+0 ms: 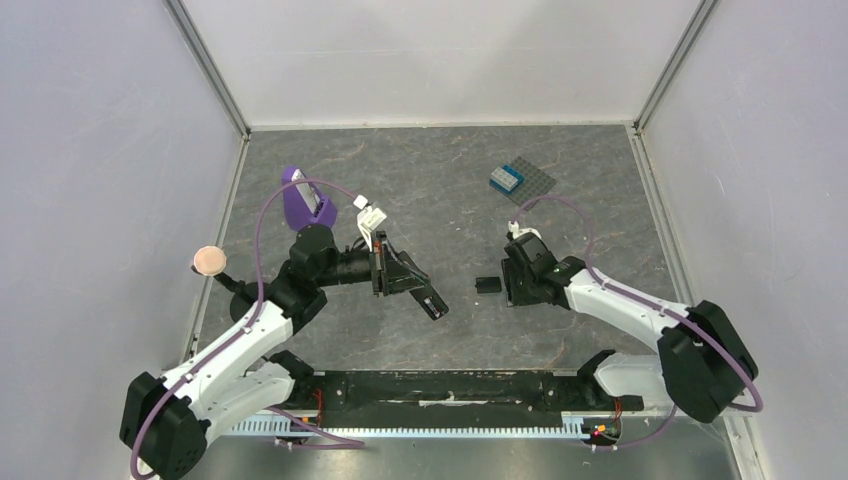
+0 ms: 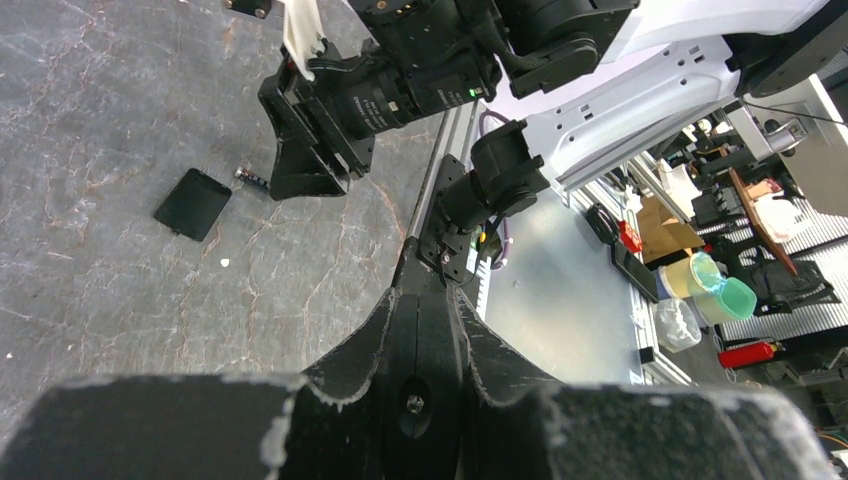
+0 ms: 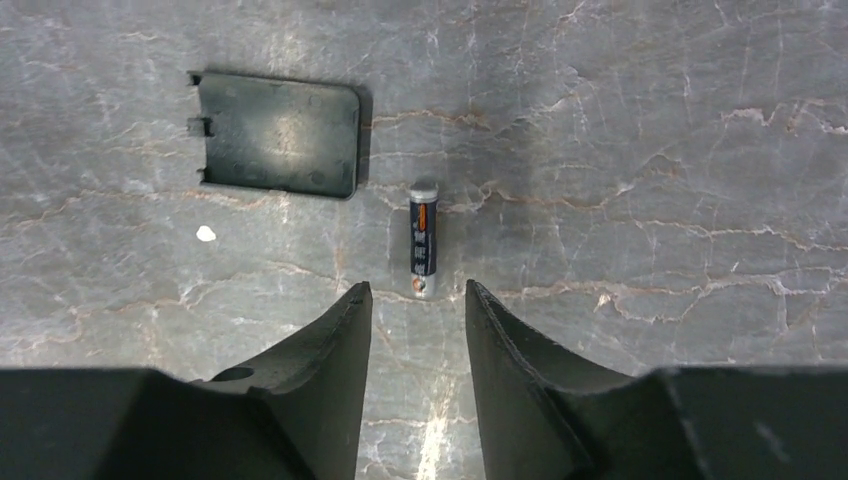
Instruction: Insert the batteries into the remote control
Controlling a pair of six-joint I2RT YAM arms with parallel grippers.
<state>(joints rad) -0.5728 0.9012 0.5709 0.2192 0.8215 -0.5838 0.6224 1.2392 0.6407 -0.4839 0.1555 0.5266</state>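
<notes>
The left gripper (image 2: 425,308) is closed on the remote control (image 1: 431,299) and holds it above the middle of the table (image 1: 600,200). The long axis of the remote control runs slanted, and its free end points to the near right. A battery (image 3: 423,243) lies flat on the table, right of the middle and just beside the flat black cover (image 3: 278,135). Its long axis points straight at the right gripper (image 3: 415,289), with the silvery cap on the far end. The jaws of the right gripper stand apart on both sides of the near end and do not touch it.
</notes>
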